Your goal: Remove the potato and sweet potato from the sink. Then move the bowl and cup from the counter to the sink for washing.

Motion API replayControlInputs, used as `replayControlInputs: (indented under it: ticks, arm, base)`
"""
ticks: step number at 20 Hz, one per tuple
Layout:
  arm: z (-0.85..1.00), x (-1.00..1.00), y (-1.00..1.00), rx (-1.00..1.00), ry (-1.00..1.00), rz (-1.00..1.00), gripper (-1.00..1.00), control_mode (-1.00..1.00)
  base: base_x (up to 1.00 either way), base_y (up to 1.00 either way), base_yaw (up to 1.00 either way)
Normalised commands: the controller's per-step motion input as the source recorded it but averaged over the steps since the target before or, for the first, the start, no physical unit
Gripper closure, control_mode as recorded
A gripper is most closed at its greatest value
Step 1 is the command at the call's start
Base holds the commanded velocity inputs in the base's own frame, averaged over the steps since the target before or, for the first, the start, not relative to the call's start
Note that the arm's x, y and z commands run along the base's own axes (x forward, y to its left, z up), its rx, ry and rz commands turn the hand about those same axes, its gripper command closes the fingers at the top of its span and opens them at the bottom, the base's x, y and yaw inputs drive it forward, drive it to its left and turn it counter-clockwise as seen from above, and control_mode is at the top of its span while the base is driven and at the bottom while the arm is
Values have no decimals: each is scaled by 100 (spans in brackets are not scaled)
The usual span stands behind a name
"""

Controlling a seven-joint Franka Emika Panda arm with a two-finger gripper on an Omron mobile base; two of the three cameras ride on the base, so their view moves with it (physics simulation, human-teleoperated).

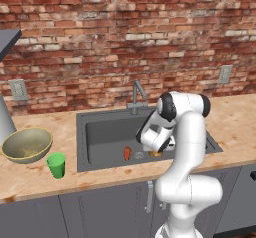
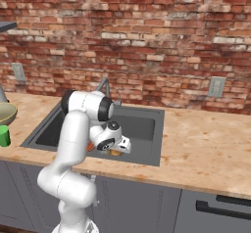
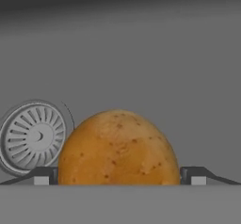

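The brick wall point(image 1: 125, 37) stands behind everything, well beyond the hand. Below it runs the speckled tan bench point(image 1: 235, 122), which surrounds the sink point(image 1: 105, 134), a dark grey basin into which the hand point(image 3: 119, 178) reaches; its grey tap point(image 1: 137, 94) rises at the far rim, behind the hand. The white arm point(image 1: 187, 157) bends over the near rim and hangs the hand low over the basin floor.

The bowl point(image 1: 27, 144), olive-yellow with a pale rim, sits on the bench well to the hand's left, outside the sink. Just beside the bowl, nearer the bench's front edge, stands the green cup point(image 1: 56, 165), upright and apart from the hand.

In the hand view the round drain point(image 3: 33, 137) lies on the basin floor just left of the hand. The potato point(image 3: 117, 148), golden-brown and speckled, sits directly between the two fingertips point(image 3: 41, 177), which stand spread wide on either side of it; whether they touch its skin I cannot tell. The hand is released, not clenched.

The sweet potato point(image 1: 127, 153), orange-red and elongated, lies on the sink floor near the hand, to its left, apart from the potato.
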Motion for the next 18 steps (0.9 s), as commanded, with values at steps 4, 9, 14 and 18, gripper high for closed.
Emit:
replayControlInputs:
  ticks: [4,9,14,18]
  arm:
    - [-7,7,0,-1,0,0,-100,-100]
    - [-7,9,0,-3,0,0,-100,-100]
    - [-11,7,0,-3,1,0,-100,-100]
    - [-16,11,1,-8,5,0,100,-100]
  base:
    - [0,0,0]
    - [0,0,0]
    - [0,0,0]
    - [0,0,0]
